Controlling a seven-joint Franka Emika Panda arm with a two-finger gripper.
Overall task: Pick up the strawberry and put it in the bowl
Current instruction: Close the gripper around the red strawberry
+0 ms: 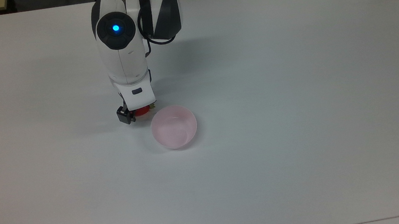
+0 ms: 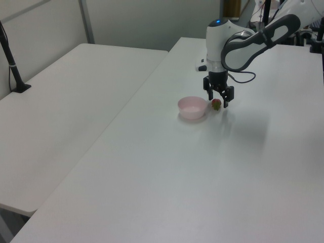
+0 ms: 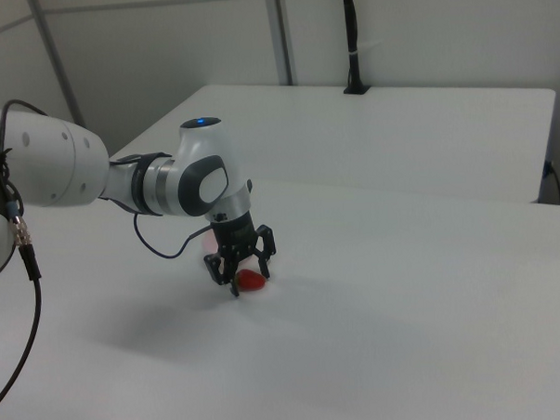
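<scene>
I see the tool [image 2: 218, 100] low over the white desk [image 2: 202, 167], its two dark fingers spread apart on either side of the small strawberry [image 2: 216, 104]. The pink bowl [image 2: 192, 108] sits just beside the strawberry, on the left view's left. A second desk [image 2: 66, 101] stands further left.

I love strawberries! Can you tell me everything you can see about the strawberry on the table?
The strawberry is small, shiny red and looks like a plastic toy. It lies on its side on the white table, right beside the pale pink bowl, not in it. A bit of green leafy cap peeks out in the top view. The gripper hangs right over it with fingers spread to either side, hiding most of it from above. Nothing is squeezing it yet.
</scene>
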